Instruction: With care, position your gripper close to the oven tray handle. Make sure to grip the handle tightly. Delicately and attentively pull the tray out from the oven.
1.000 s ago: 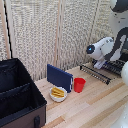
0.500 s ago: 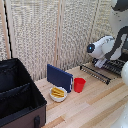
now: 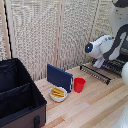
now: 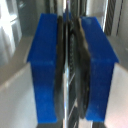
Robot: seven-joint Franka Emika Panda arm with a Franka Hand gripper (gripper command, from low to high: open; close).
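In the exterior view my white gripper [image 3: 97, 64] reaches down to the oven tray [image 3: 107, 70], a dark wire rack sticking out over the table on that view's right. The fingers are behind the rack's long thin bar on the front edge. The wrist view has both blue fingers [image 4: 47, 70] pressed close around a thin shiny edge [image 4: 67, 60], so the gripper [image 4: 70, 70] is shut on it. The arm hides most of the oven [image 3: 124, 54]; only a dark patch shows at the frame edge.
On the wooden table [image 3: 95, 107] stand an upright blue slab [image 3: 60, 77], a red cup [image 3: 79, 85] and a white bowl of yellow food [image 3: 58, 93]. A big black fabric case [image 3: 17, 97] fills the exterior view's left. A woven screen [image 3: 45, 35] backs the scene.
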